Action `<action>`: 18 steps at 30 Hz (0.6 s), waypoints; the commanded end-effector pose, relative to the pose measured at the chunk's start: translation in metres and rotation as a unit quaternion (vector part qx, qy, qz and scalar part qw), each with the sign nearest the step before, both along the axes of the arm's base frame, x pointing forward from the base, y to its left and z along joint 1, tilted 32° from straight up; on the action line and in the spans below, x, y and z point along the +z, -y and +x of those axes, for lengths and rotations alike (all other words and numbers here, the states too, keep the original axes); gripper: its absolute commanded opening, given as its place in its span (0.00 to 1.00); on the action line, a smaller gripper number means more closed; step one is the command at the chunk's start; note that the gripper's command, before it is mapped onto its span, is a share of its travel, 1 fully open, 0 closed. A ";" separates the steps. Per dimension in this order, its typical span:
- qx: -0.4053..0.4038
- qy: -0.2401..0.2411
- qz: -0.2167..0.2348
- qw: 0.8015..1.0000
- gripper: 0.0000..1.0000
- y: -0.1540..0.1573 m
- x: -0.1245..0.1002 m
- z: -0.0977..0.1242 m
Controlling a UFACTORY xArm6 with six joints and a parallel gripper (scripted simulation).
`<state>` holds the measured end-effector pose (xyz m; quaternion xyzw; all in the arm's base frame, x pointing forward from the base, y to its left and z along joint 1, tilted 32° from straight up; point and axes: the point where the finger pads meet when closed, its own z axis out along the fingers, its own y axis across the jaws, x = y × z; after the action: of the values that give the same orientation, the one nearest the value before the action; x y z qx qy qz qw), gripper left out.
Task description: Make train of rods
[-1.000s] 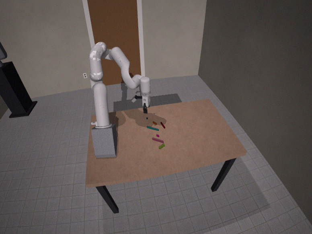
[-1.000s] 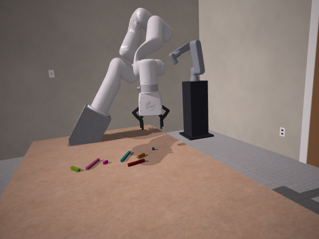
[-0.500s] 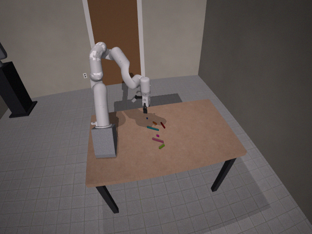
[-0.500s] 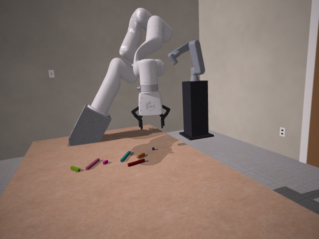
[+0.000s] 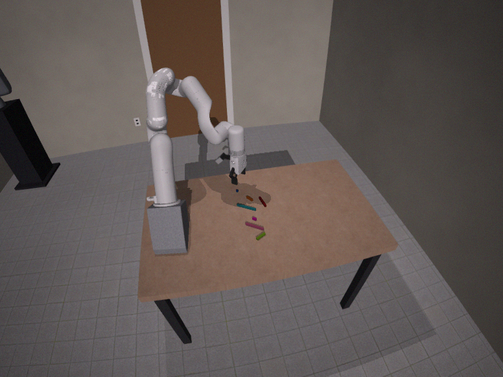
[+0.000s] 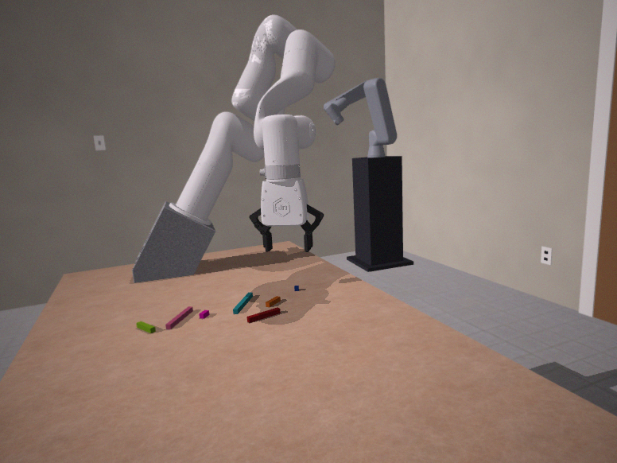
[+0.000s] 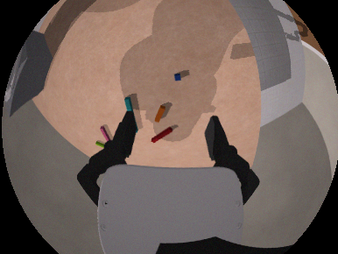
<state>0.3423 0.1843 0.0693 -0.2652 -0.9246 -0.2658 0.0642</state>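
The arm point(image 5: 162, 170) point(image 6: 207, 166) is glossy white, built of rounded tubes and bulging elbow-like joints, with speckled patches on its upper section. Its foot is a grey, grainy, slanted block point(image 5: 168, 231) point(image 6: 172, 247). Above the jaws, a grey band point(image 6: 283, 172) rings the wrist; between band and jaws sits a white, boxy housing point(image 6: 283, 201) with small screws near its edges and a dark hexagonal logo point(image 6: 281, 207). The gripper point(image 5: 234, 183) point(image 6: 288, 249) point(image 7: 172, 122) has black, angular linkages and slim black fingers.
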 end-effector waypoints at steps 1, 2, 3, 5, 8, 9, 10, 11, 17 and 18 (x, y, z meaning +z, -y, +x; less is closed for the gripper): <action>-0.071 -0.044 -0.003 0.997 1.00 0.009 -0.006 0.008; -0.089 -0.055 -0.003 0.994 1.00 0.012 -0.008 0.009; -0.108 -0.067 -0.003 0.992 1.00 0.014 -0.009 0.011; -0.144 -0.088 -0.003 0.986 1.00 0.019 -0.013 0.014; -0.198 -0.121 -0.003 0.973 1.00 0.027 -0.018 0.018; -0.215 -0.131 -0.002 0.968 1.00 0.029 -0.020 0.020; -0.215 -0.131 -0.002 0.968 1.00 0.029 -0.020 0.020; -0.215 -0.131 -0.002 0.968 1.00 0.029 -0.020 0.020; -0.327 -0.198 -0.001 0.924 1.00 0.046 -0.032 0.028; -0.344 -0.209 -0.001 0.916 1.00 0.049 -0.034 0.029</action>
<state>0.3667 0.1427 0.0400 -0.5692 -0.7773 -0.2245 0.1464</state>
